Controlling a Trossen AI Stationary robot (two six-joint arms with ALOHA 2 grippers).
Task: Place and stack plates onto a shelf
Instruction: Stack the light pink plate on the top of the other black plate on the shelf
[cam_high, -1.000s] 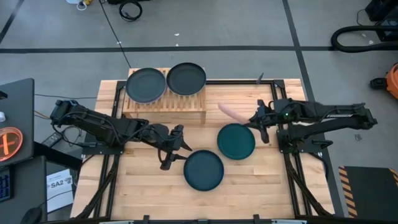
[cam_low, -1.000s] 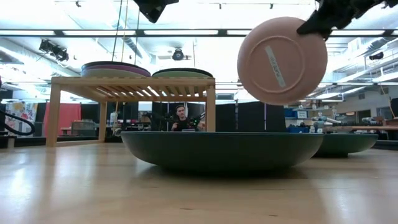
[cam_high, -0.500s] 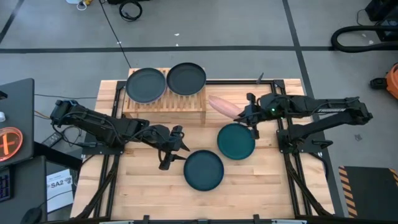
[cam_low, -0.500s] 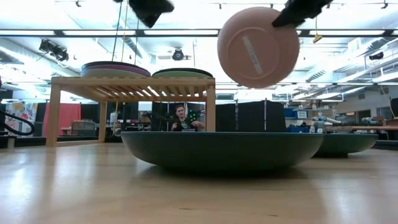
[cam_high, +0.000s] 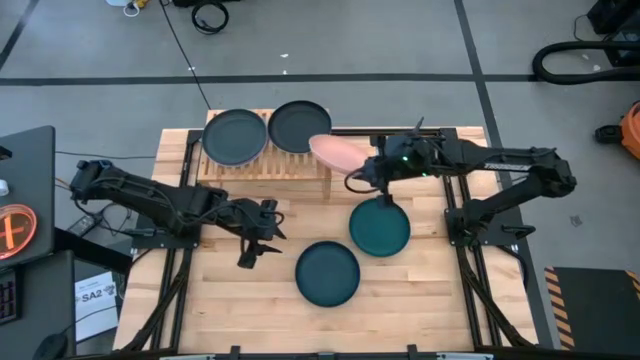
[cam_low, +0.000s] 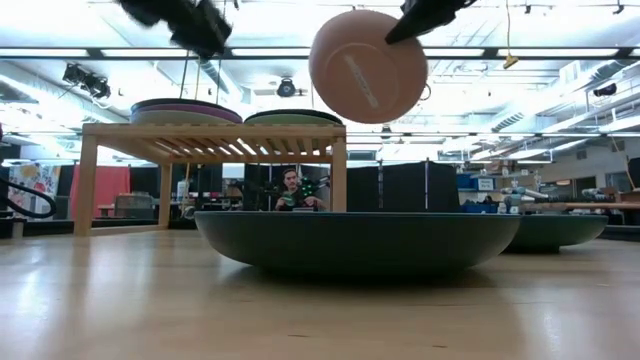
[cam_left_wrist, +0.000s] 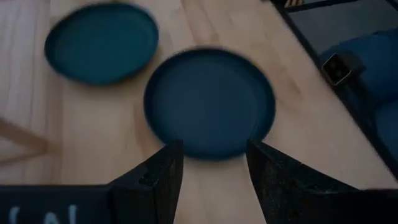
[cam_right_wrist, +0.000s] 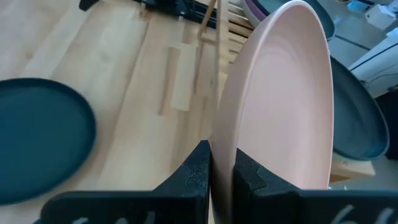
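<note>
My right gripper (cam_high: 366, 174) is shut on a pink plate (cam_high: 335, 153) in the air beside the right end of the light-wood shelf (cam_high: 265, 170). The low view shows that plate (cam_low: 367, 66) tilted, higher than the shelf top (cam_low: 215, 131). Two stacks with dark top plates (cam_high: 235, 137) (cam_high: 300, 126) rest on the slats. A green-teal plate (cam_high: 380, 227) and a dark teal plate (cam_high: 327, 273) lie flat on the table. My left gripper (cam_high: 255, 240) hovers open to the left of the dark teal plate (cam_left_wrist: 208, 102). My right gripper pinches the pink plate's rim (cam_right_wrist: 225, 146) between its two fingers, one on the underside and one on the inner face. It comes from the table's right side. The plate is lifted clear and stands steeply tilted, reaching from the fingers toward the shelf.
Bare wooden tabletop (cam_high: 230, 290) lies left of and in front of the two loose plates. Black frame rails (cam_high: 470, 250) run along the table's right side. In the low view a person (cam_low: 291, 190) sits beyond the table, seen under the shelf.
My right gripper has carried the pink plate toward the table's left and far edge, up to the shelf's right end, rising above the shelf top. The plate has tipped toward level. My left gripper has drawn back toward the table's left edge.
</note>
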